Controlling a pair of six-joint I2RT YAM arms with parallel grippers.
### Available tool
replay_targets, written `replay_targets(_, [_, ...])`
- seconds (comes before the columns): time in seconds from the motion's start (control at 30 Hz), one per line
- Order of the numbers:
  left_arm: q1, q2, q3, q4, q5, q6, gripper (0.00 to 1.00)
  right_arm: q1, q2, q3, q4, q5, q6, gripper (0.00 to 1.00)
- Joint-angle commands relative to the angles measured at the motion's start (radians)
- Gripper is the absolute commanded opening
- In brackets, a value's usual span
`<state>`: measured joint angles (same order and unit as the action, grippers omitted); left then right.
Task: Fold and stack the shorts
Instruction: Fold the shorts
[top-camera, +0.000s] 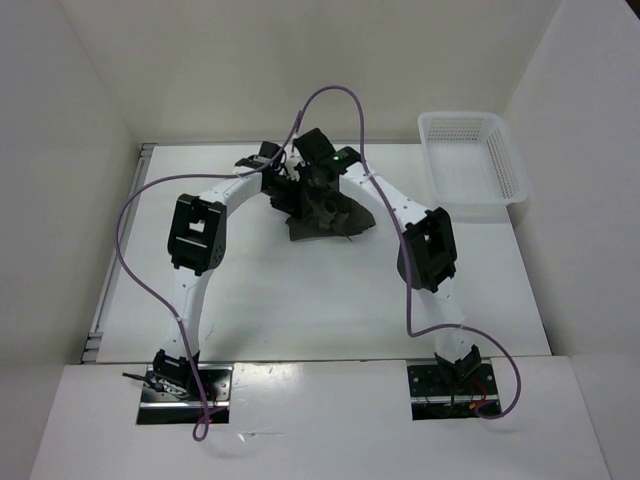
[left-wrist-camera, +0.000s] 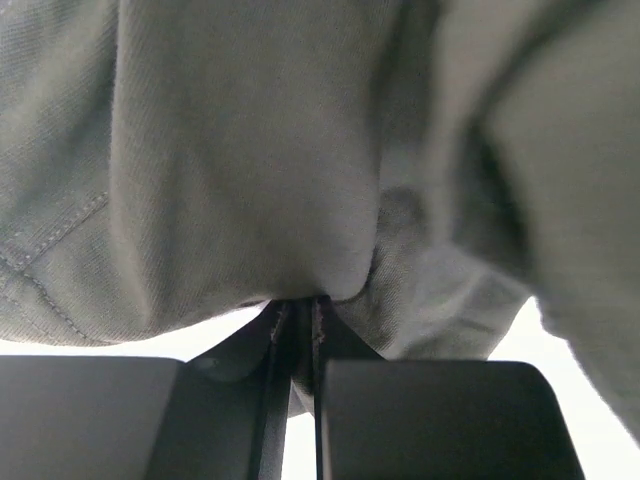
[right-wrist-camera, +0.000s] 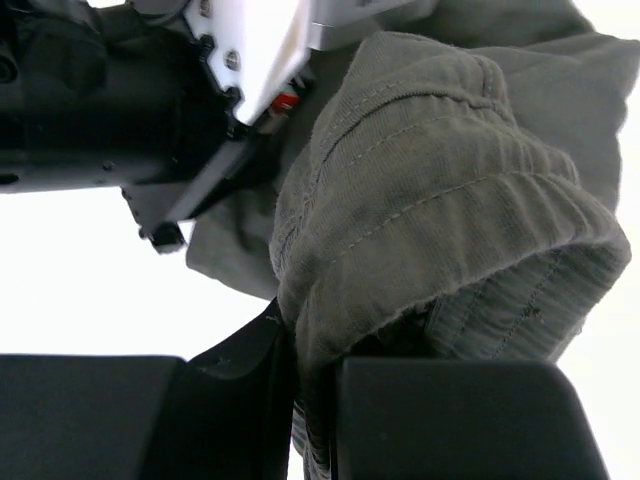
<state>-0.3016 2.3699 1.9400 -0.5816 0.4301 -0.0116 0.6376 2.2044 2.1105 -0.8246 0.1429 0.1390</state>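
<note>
The dark olive-green shorts (top-camera: 325, 215) hang bunched between both grippers at the far middle of the table, their lower edge resting on the white surface. My left gripper (top-camera: 288, 180) is shut on a fold of the shorts (left-wrist-camera: 250, 170), the cloth pinched between its fingers (left-wrist-camera: 298, 320). My right gripper (top-camera: 318, 172) is shut on a bunched fold of the shorts (right-wrist-camera: 440, 200), held between its fingers (right-wrist-camera: 300, 390). The two grippers are close together, and the left arm's wrist (right-wrist-camera: 150, 90) shows in the right wrist view.
A white plastic mesh basket (top-camera: 470, 160) stands at the far right of the table (top-camera: 300, 300). White walls enclose the table on three sides. Purple cables (top-camera: 330, 95) loop above the arms.
</note>
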Motion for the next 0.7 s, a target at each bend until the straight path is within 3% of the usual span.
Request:
replay_targets(0.0, [-0.004,0.035,0.022,0.023,0.018,0.012,0.00,0.024,0.025,0.086,0.016,0.012,0.027,0.00])
replay_targets(0.1, [0.007,0.035,0.022,0.023,0.018,0.012,0.00,0.048,0.049,0.095,0.027,0.003,0.036,0.03])
replay_targets(0.27, [0.044,0.023,0.022,0.014,-0.017,0.012,0.08,0.057,0.058,0.117,0.051,-0.099,-0.007,0.32])
replay_targets(0.3, [0.061,0.014,0.011,0.014,-0.027,0.012,0.10,0.057,0.045,0.132,0.051,-0.120,-0.021,0.45])
replay_targets(0.4, [0.087,0.003,0.011,0.003,-0.053,0.012,0.18,0.068,-0.006,0.141,0.097,-0.210,-0.074,0.56])
replay_targets(0.43, [0.096,-0.006,0.011,0.003,-0.053,0.012,0.19,0.068,-0.021,0.122,0.128,-0.235,-0.093,0.65])
replay_targets(0.67, [0.136,-0.046,0.011,-0.015,-0.082,0.012,0.43,0.112,-0.276,-0.165,0.387,-0.313,-0.174,0.68])
